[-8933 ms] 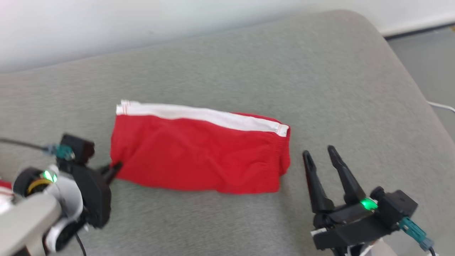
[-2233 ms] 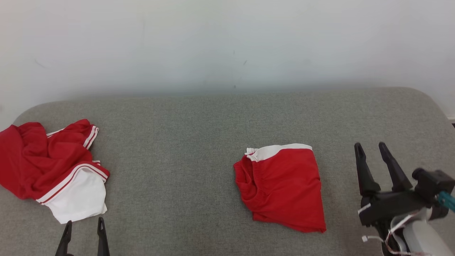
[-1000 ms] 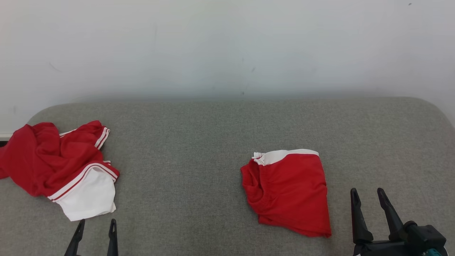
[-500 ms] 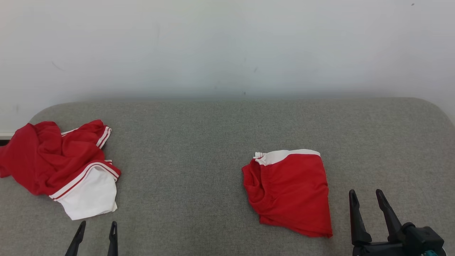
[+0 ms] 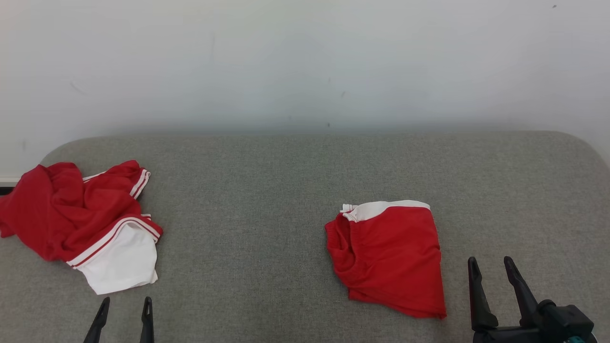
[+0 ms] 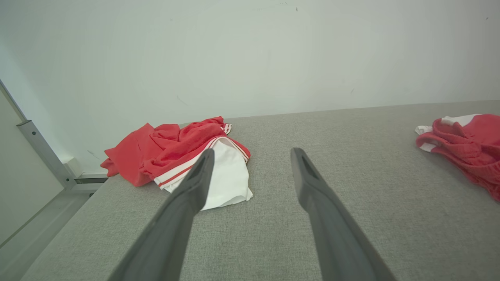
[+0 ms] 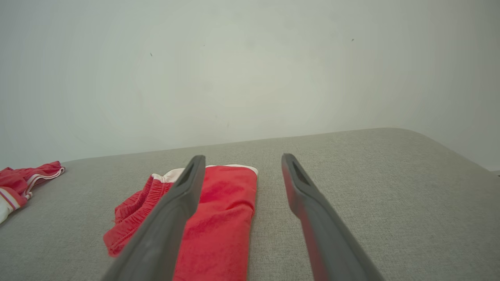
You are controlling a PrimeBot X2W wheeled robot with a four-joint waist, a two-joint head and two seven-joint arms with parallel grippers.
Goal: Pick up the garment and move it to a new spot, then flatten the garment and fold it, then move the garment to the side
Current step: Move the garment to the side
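The garment, red shorts with a white band, lies folded into a compact block on the right half of the grey cushion; the right wrist view has the folded garment just left of and below that gripper's fingers. My right gripper hangs open just right of it, touching nothing. Low at the left my left gripper also stands open and empty, just in front of a crumpled red and white garment. In the left wrist view that crumpled garment sits beyond the left gripper.
A pale wall rises directly behind the cushion. The cushion's rounded right edge drops off near my right arm. At the far left a metal frame rail stands beside the cushion.
The left gripper has shifted slightly left, and the right one has sunk slightly toward the bottom of the head view since a second ago. The two garments lie where they were.
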